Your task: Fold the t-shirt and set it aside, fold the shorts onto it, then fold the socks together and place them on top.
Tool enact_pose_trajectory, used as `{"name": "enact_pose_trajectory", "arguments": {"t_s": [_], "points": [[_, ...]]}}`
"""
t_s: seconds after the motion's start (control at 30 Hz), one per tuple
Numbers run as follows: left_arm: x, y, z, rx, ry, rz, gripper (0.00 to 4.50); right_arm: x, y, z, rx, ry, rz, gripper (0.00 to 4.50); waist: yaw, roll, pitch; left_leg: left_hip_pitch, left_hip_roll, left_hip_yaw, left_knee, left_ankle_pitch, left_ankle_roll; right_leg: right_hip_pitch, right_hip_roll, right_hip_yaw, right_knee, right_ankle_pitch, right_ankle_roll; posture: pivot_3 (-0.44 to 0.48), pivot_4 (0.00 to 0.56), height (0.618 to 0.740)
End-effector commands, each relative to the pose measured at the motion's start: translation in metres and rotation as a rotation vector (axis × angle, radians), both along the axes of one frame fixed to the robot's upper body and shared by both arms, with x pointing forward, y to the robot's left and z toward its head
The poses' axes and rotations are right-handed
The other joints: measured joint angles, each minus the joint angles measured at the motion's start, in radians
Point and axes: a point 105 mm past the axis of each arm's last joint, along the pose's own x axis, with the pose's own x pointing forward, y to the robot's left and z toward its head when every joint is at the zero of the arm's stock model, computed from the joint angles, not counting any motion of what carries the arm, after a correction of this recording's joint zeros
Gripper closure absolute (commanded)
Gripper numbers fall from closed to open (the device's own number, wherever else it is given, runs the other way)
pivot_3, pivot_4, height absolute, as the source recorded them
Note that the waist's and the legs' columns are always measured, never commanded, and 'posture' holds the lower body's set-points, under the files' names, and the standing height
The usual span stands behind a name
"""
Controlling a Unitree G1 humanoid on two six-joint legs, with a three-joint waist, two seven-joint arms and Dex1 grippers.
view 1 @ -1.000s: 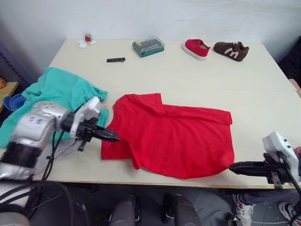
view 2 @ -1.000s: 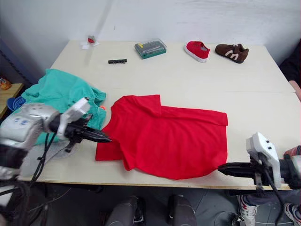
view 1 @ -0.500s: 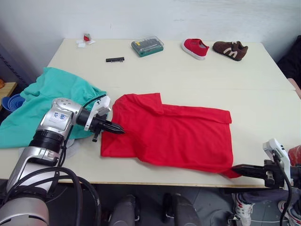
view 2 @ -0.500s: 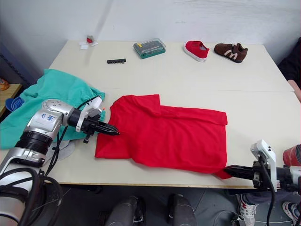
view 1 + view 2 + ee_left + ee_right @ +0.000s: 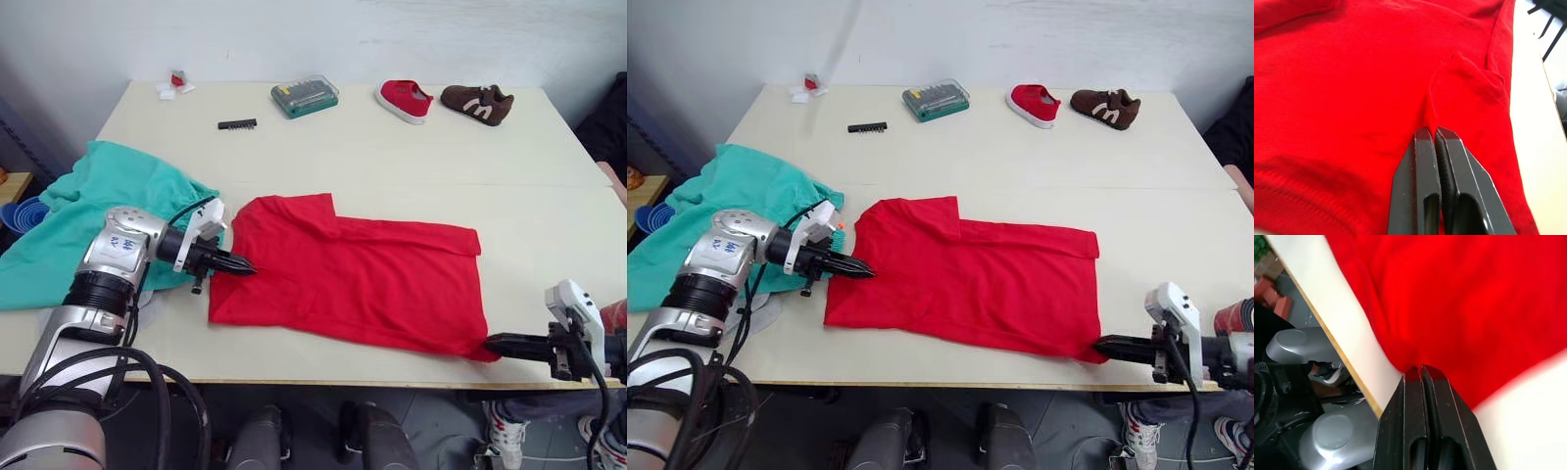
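The red t-shirt (image 5: pixel 353 284) lies spread flat near the table's front edge, with its top left part folded over. My left gripper (image 5: pixel 245 266) is shut on a pinch of fabric at the shirt's left side; in the left wrist view the fingertips (image 5: pixel 1425 134) pinch a raised red crease. My right gripper (image 5: pixel 490 343) is shut on the shirt's front right corner at the table edge, where red cloth (image 5: pixel 1415 308) meets its tips. The teal shorts (image 5: pixel 108 196) lie bunched at the table's left edge. A bit of light grey sock (image 5: pixel 764 315) peeks out under my left arm.
Along the back of the table (image 5: pixel 392 176) stand a green bit case (image 5: pixel 306 95), a red shoe (image 5: pixel 407 100) and a brown shoe (image 5: pixel 477 102). A black bit strip (image 5: pixel 238 124) and a small red-and-white item (image 5: pixel 174 83) lie at the back left.
My left gripper moved right and stayed shut on the shirt's left side. The right gripper drew the front right corner outward, and the bulging front hem now lies straight and flat.
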Motion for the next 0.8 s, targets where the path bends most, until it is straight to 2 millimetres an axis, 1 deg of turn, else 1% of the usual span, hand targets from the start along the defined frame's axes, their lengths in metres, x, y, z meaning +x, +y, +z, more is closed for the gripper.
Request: {"name": "enact_pose_trajectory", "arguments": {"t_s": [0.03,0.13,0.2,0.3,0.43,0.6,0.7,0.8], "points": [[0.002,0.007,0.014,-0.005,-0.051,0.008,4.50,0.003,0.006,0.008,-0.035,-0.061,0.054,4.48,0.000,0.000,0.000,0.000,0.000,0.000,0.000,0.000,0.000,0.000,0.000,0.000,0.000,0.000,0.000,0.000,0.150,0.740],[0.001,0.011,0.015,-0.008,-0.053,0.017,4.50,0.011,0.005,0.006,-0.105,-0.102,0.056,4.48,-0.001,0.000,0.000,0.000,0.000,0.000,0.001,0.000,0.000,0.000,0.000,0.000,0.000,0.000,0.000,0.000,0.150,0.740],[0.003,0.013,0.014,-0.010,-0.061,0.035,4.50,0.012,0.002,-0.002,-0.163,-0.101,0.073,4.48,-0.001,0.000,0.000,0.000,0.000,0.001,0.001,0.000,0.000,0.000,0.000,0.000,0.000,0.000,0.000,0.000,0.150,0.740],[0.005,0.017,0.016,-0.013,-0.071,0.056,4.50,0.014,-0.002,-0.006,-0.181,-0.091,0.080,4.48,0.000,0.000,0.000,0.000,0.000,0.001,0.001,0.000,0.000,0.000,0.000,0.000,0.000,0.000,0.000,0.000,0.150,0.740],[0.009,0.027,0.022,-0.011,-0.088,0.096,4.50,0.022,-0.007,0.002,-0.146,-0.086,0.049,4.48,-0.002,0.000,0.000,0.000,0.000,0.001,0.002,0.000,0.000,0.000,0.000,0.000,0.001,0.000,0.000,0.000,0.150,0.740],[0.014,0.033,0.027,-0.021,-0.106,0.126,4.50,0.031,-0.006,0.012,-0.078,-0.079,0.018,4.48,-0.003,0.000,0.000,0.000,0.000,0.000,0.003,0.000,0.000,0.000,0.000,0.000,0.002,0.000,0.000,0.000,0.150,0.740],[0.016,0.034,0.027,-0.028,-0.111,0.141,4.50,0.029,-0.005,0.009,-0.090,-0.057,0.032,3.90,-0.003,0.000,0.000,0.000,0.000,0.000,0.003,0.000,0.000,0.000,0.000,0.000,0.002,0.000,0.000,0.000,0.150,0.740],[0.017,0.031,0.022,-0.028,-0.112,0.137,4.50,0.035,-0.006,0.006,-0.106,-0.091,-0.001,2.85,-0.002,0.000,0.000,0.000,0.000,0.001,0.003,0.000,0.000,0.000,0.000,0.000,0.002,0.000,0.000,0.000,0.150,0.740]]}}
